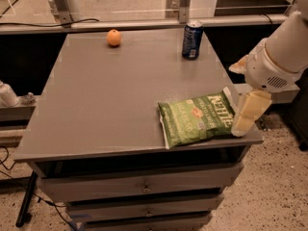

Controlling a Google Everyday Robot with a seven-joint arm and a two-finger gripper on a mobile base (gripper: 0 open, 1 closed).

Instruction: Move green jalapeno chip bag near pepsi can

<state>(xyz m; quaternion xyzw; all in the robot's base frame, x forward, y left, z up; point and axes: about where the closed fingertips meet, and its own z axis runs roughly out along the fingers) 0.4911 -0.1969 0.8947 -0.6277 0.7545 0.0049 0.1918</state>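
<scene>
A grey table (110, 100) is seen from above and in front. The green chip bag (197, 120) lies flat at the table's near right corner, with its right end close to the edge. The blue can (192, 40) stands upright at the far right, well apart from the bag. An orange (113, 37) sits at the far left.

Your gripper (240, 126) hangs at the bag's right end, just beside or touching its white seam; I cannot tell which. The gripper is open.

Expect the bag to be very light, soft and crinkly, puffed with air and holding brittle chips. The film is probably slick, and the middle will likely cave in under a squeeze. The flat sealed seam at the right end looks like your best hold, so pinch there rather than across the belly. The can looks easy to topple, so set the bag down just short of it.
</scene>
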